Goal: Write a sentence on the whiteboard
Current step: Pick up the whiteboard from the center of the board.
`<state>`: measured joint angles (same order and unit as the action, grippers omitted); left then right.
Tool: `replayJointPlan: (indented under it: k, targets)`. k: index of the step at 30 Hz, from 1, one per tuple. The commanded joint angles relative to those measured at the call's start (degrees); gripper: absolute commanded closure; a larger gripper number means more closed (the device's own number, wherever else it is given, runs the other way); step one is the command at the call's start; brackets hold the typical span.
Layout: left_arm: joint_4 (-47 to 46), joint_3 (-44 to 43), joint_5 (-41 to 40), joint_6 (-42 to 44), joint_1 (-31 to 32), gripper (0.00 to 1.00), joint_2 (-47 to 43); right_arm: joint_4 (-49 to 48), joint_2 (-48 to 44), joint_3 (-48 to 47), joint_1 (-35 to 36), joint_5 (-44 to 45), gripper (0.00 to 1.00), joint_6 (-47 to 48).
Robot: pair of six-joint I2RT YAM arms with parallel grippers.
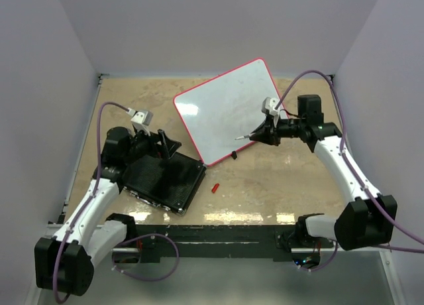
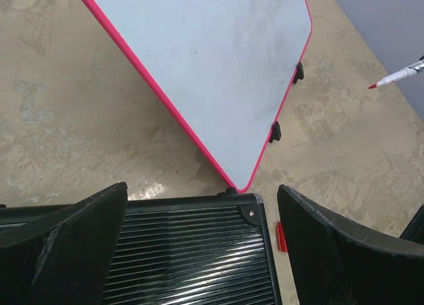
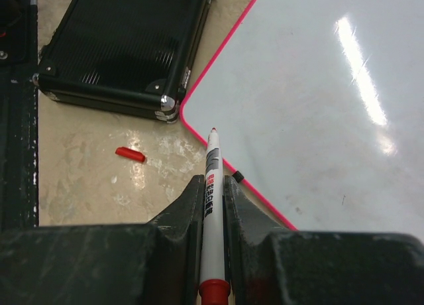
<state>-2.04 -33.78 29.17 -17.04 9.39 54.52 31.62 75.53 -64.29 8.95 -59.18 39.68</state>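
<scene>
Nearest, just off the whiteboard's (image 1: 225, 106) near corner, a small red marker cap (image 3: 130, 154) lay on the table (image 1: 265, 179), likely dropped there to free the nib. Touching that same corner sat the black ribbed slab (image 3: 126, 40), and over it hung the left gripper (image 1: 162, 144), fingers spread as wide as they go, holding nothing. I'd say it was parked to that side of the whiteboard so the writing arm had room.

On the opposite side of the whiteboard, the right gripper (image 3: 212, 185) was clamped tight on a white marker (image 3: 212, 152), barrel straight out between the fingers, red nib forward. The nib was poised by the clipped edge (image 2: 275, 130), lifted off the surface, not touching.

The whiteboard itself sat tilted up and skewed, reaching to the far wall. It was bare: no stroke of the sentence was there, so the writing had yet to start.
</scene>
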Motion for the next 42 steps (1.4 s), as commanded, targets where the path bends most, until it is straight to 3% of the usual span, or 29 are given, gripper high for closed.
replayJointPlan:
  k: [1,13,23,28,34,42]
  targets:
    - [-0.6,1.1,-1.1,-1.2,-0.3,0.00,-5.1,-12.4,-7.3,5.7,0.0,-0.8,1.00,-7.1]
    - [0.0,0.6,-3.0,-3.8,-0.3,0.00,-9.6,-21.9,-12.7,10.9,-0.6,-1.8,1.00,-17.3]
    - [-3.7,1.7,-2.8,-3.7,-0.4,0.00,-7.5,-22.0,-11.6,11.5,-0.7,-2.9,1.00,-16.8]
    - [-11.5,1.4,-0.4,-6.6,-1.1,0.01,-1.7,-18.0,-10.1,10.4,-0.7,-4.5,1.00,-11.7]
    - [-24.8,-1.6,7.8,-12.6,-4.7,0.07,12.2,-16.1,-9.5,9.9,-0.9,-5.3,1.00,-9.7]
    - [-40.4,-5.2,11.8,-18.8,-5.1,0.15,29.3,-15.8,-9.6,10.2,-1.6,-5.8,1.00,-9.4]
